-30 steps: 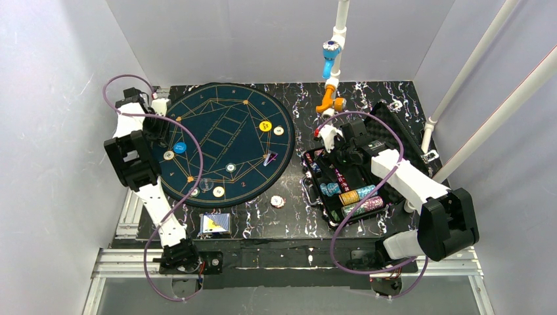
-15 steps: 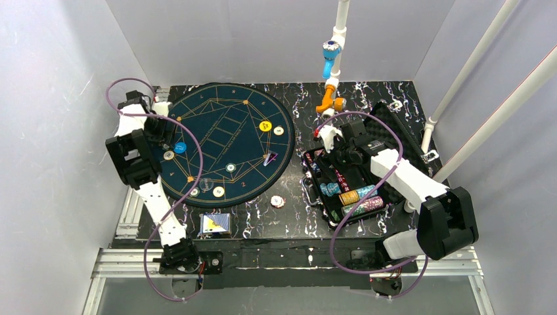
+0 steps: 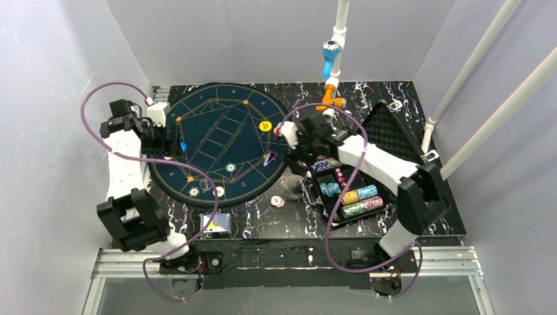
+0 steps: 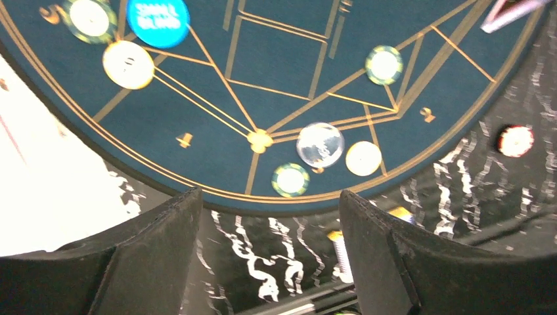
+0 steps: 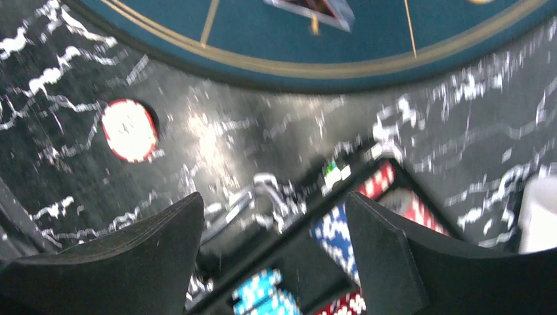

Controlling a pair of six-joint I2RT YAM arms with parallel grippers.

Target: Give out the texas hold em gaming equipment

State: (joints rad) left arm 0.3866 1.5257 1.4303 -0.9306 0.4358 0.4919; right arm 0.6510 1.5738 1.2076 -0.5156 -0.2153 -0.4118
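Your left arm folds sharply at the elbow and reaches up the left side; the left gripper [image 3: 171, 136] [image 4: 269, 256] points inward, jaws spread, holding nothing. Your right arm stretches left, and the right gripper [image 3: 293, 149] [image 5: 272, 256] is likewise wide and empty.

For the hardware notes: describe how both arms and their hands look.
The left arm and right arm have white links and bulky black joint housings; a purple cable loops loosely along each. The left hand and right hand each carry two broad, matte black, wedge-shaped fingers.
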